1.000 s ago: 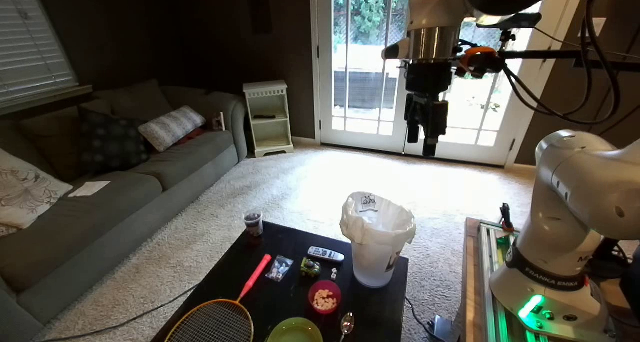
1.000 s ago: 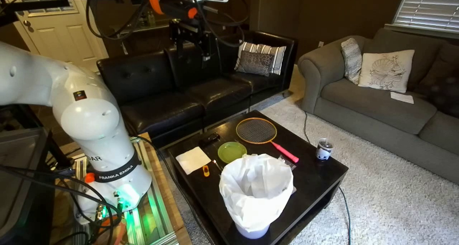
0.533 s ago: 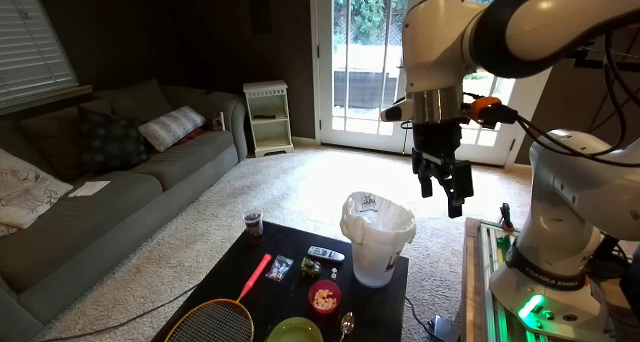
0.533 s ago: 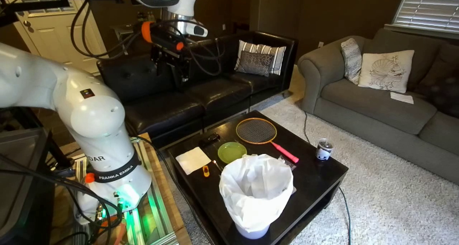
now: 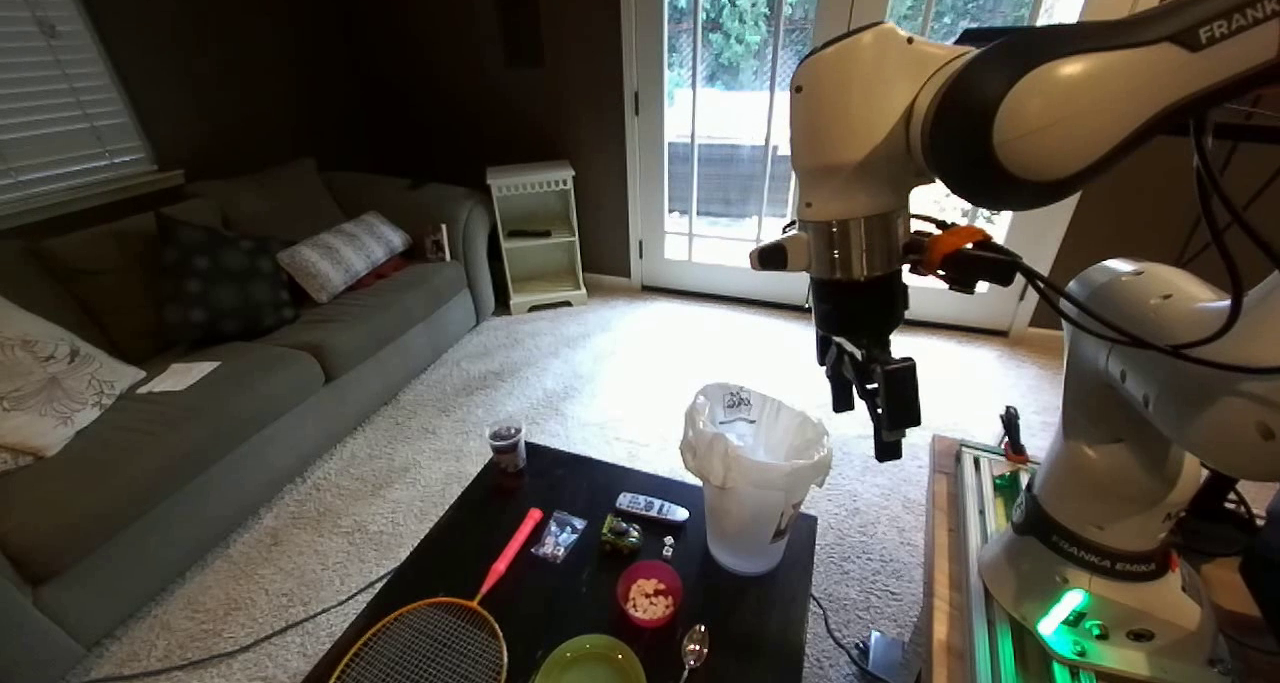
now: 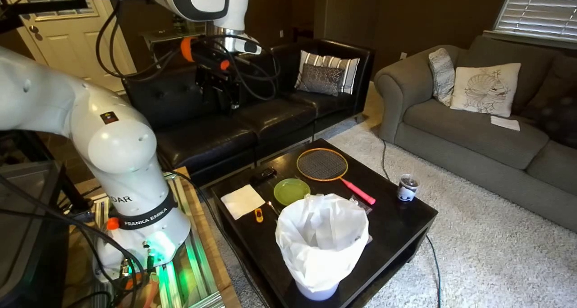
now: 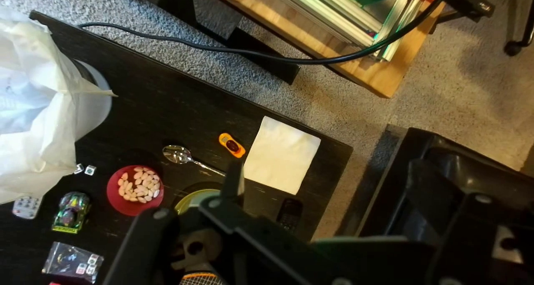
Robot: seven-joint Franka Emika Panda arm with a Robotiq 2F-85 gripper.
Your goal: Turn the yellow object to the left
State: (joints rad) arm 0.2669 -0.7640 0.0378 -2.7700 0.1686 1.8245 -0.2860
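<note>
The yellow object (image 7: 232, 145) is a small yellow-orange oblong thing with a dark red oval in its middle. It lies on the black table between the spoon and the white paper in the wrist view. It also shows in an exterior view (image 6: 258, 215), just beside the paper; the remaining exterior view does not show it. My gripper (image 5: 865, 418) points down, open and empty, high above the floor between the bin and the robot's base. In the wrist view the gripper's fingers (image 7: 327, 172) stand wide apart, and the yellow object lies beyond the left fingertip, not touched.
A white bin with a liner (image 5: 755, 503) stands tall on the black table (image 6: 387, 240). Around the object are a white paper (image 7: 283, 155), a spoon (image 7: 177, 154), a red bowl of nuts (image 7: 135, 189), a green plate (image 6: 291, 191) and a racket (image 6: 322, 164).
My arm has come down a long way, mostly in the first half second. Since then the gripper has shifted slightly left and lower in an exterior view. The table objects have not moved.
</note>
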